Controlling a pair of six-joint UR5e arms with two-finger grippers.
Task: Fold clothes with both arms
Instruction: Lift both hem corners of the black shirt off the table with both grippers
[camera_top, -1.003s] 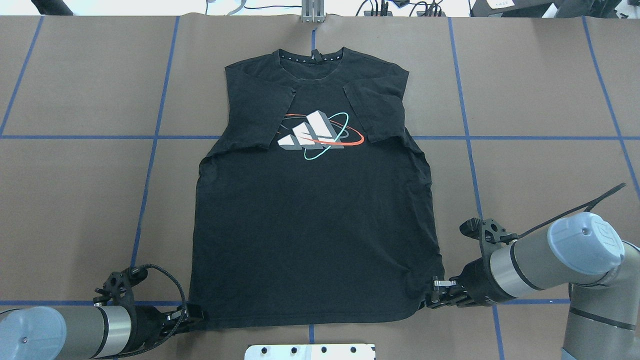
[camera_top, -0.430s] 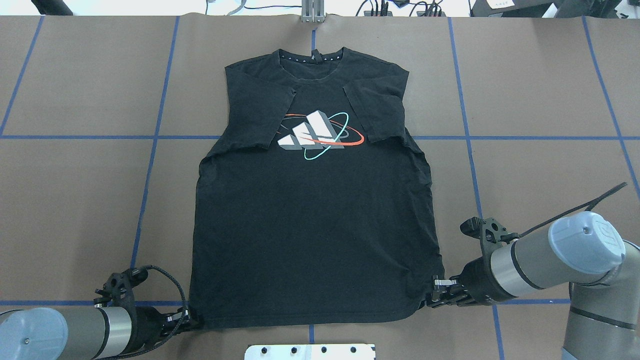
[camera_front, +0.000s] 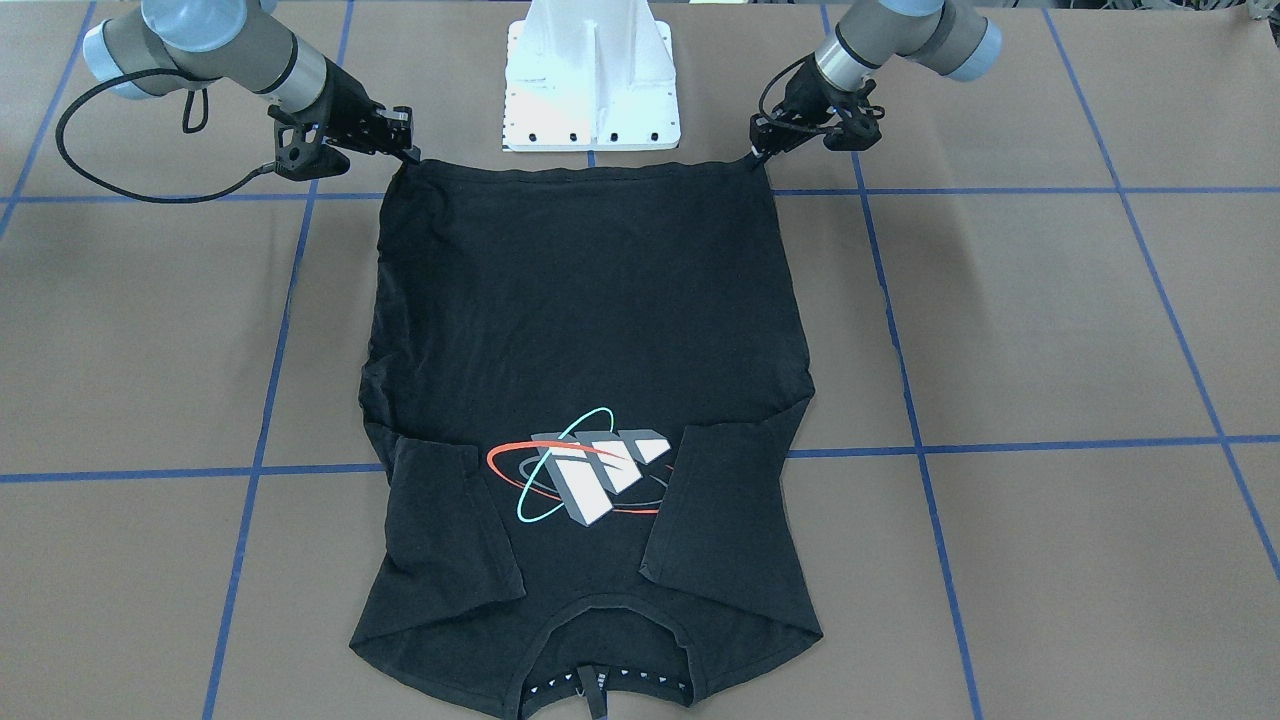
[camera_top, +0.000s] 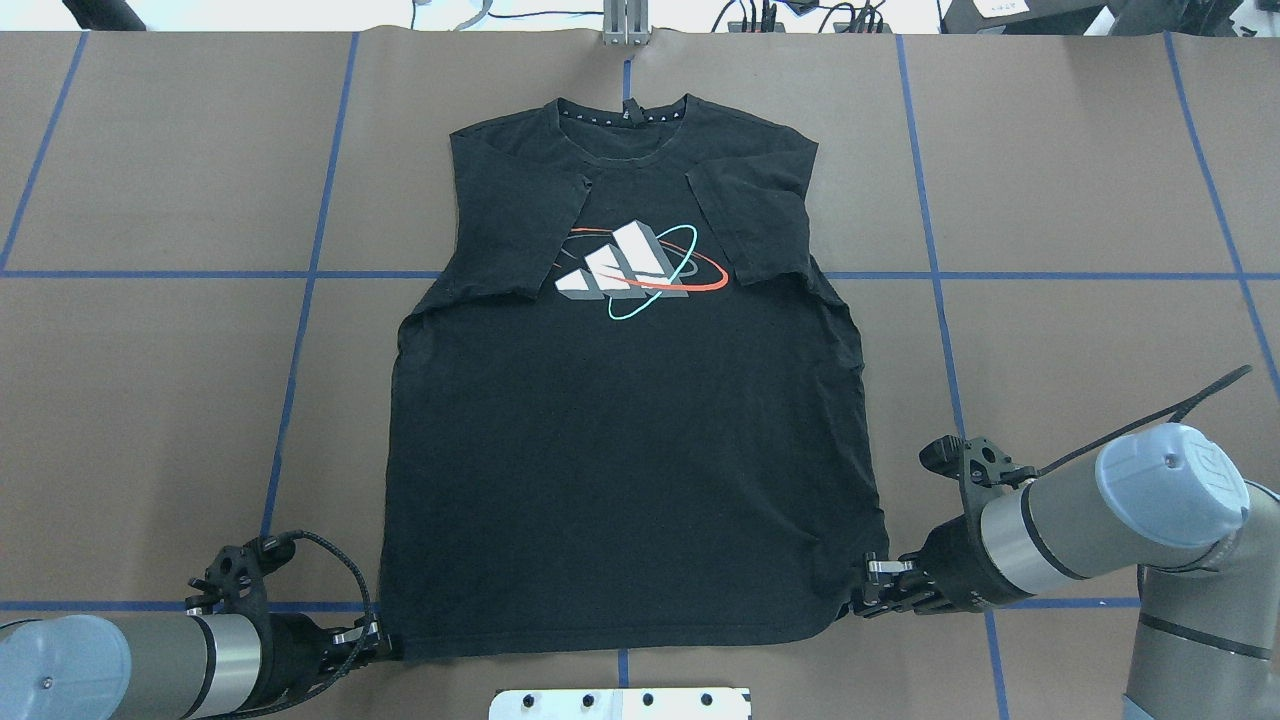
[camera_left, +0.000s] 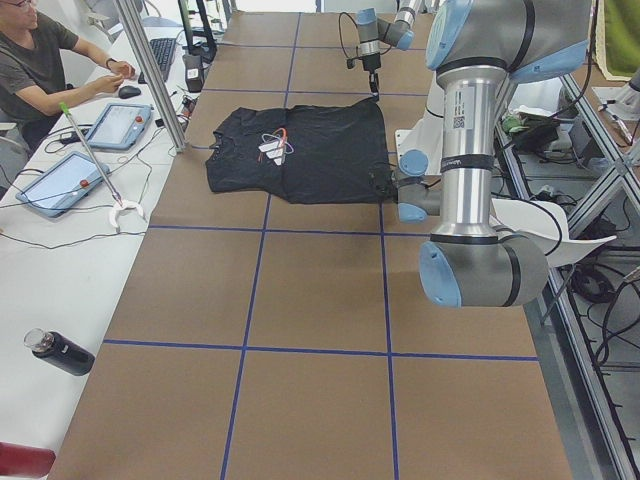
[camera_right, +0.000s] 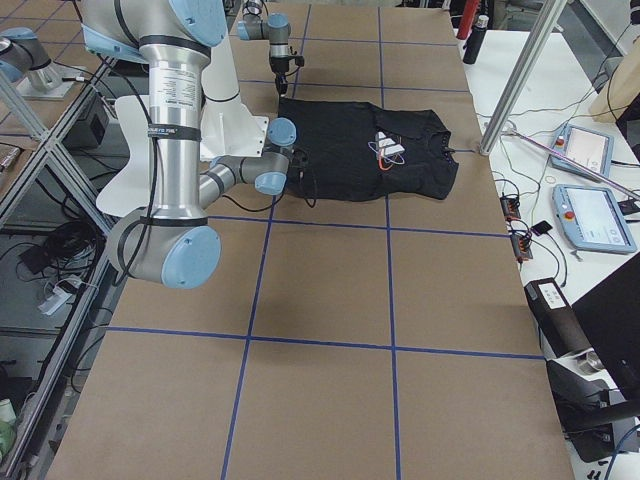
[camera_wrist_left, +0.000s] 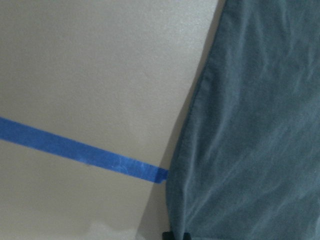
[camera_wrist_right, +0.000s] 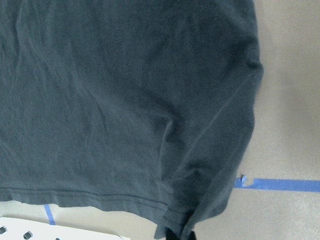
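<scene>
Overhead exterior view: left gripper (camera_top: 372, 636) and right gripper (camera_top: 868, 586) each pinch closed on a hem corner of the black T-shirt (camera_top: 620, 450); wrist views crop fingertips.

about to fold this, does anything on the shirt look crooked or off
Nothing serious. The T-shirt lies flat, sleeves tucked in. Only the hem corner at the right gripper puckers, and one sleeve overlaps the edge of the graphic.
</scene>
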